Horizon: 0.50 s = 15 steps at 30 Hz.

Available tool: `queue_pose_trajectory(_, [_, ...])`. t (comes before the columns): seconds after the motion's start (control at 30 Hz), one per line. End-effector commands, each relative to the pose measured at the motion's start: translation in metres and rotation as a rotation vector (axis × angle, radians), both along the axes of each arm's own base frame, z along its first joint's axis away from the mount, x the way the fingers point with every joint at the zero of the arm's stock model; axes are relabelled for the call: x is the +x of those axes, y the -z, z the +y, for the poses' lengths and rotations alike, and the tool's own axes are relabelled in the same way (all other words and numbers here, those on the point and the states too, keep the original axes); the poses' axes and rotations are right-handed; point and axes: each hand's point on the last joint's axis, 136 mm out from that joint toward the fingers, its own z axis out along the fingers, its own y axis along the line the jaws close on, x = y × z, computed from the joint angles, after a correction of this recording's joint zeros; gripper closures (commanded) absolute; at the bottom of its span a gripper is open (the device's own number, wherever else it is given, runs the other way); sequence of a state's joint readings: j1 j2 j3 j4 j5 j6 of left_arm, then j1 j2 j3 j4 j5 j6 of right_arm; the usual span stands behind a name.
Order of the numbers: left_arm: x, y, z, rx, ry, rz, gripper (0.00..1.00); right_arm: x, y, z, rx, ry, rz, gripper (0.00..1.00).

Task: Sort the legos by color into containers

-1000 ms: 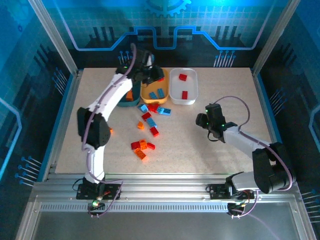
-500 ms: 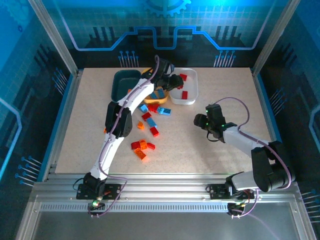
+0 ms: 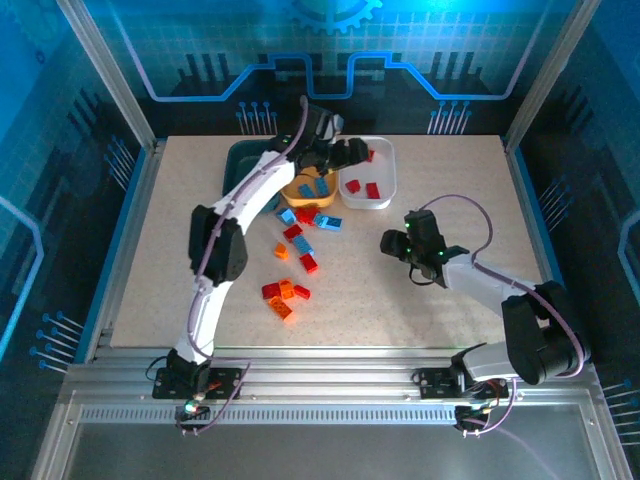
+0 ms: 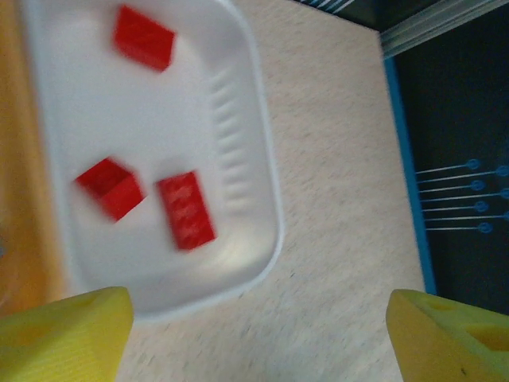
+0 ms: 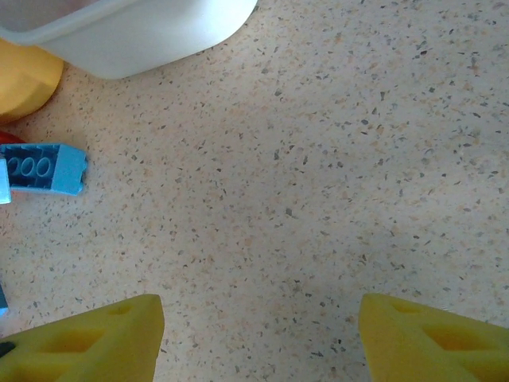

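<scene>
Left pincer point(image 4: 257, 322) spread, empty over the white tub point(image 4: 264, 151) — a low sweep toward the loose bricks point(image 3: 309, 263) could clip its rim, spilling red bricks point(image 4: 184, 208). Right pincer point(image 5: 258, 326) spread too.

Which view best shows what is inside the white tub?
Left wrist: it looks down into the white tub, three red bricks plain though blurred. Top external shows it small, the left gripper over its rim. Right wrist catches its outer corner.

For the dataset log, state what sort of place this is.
Likely a robotics lab work cell: a left arm and right arm bolted to an aluminium frame, a speckled table, and blue circuit-pattern panels around it.
</scene>
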<state>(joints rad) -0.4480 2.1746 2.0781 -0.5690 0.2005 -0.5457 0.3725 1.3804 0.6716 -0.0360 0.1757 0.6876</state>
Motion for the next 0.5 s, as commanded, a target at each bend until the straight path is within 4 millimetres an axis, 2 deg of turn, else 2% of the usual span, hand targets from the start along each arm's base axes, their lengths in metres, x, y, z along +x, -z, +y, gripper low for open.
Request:
queue_pose_trajectory(0.0, [-0.026,0.041,0.039,0.21,-0.025,0.058,0.18,0.006,-0.018,0.005,-0.003,-0.015,-0.051,0.33])
queue_pose_trajectory(0.1, [-0.046,0.069,0.049,0.261,-0.008,0.125,0.21,0.005,-0.021,0.007,0.0,-0.023,-0.057,0.33])
queue_pose_trajectory(0.2, [-0.063,0.087,0.057,0.28,-0.024,0.183,0.23,0.005,-0.022,0.008,-0.002,-0.027,-0.061,0.33])
queue_pose_trajectory(0.3, [-0.088,0.101,0.069,0.297,-0.096,0.295,0.26,0.005,-0.021,0.01,-0.003,-0.032,-0.058,0.33])
queue_pose_trajectory(0.4, [-0.118,0.116,0.089,0.383,-0.232,0.381,0.26,0.005,-0.017,0.012,-0.004,-0.038,-0.046,0.33])
queue_pose_trajectory(0.47, [-0.135,0.127,0.091,0.365,-0.292,0.427,0.25,0.006,-0.015,0.014,-0.005,-0.042,-0.041,0.33])
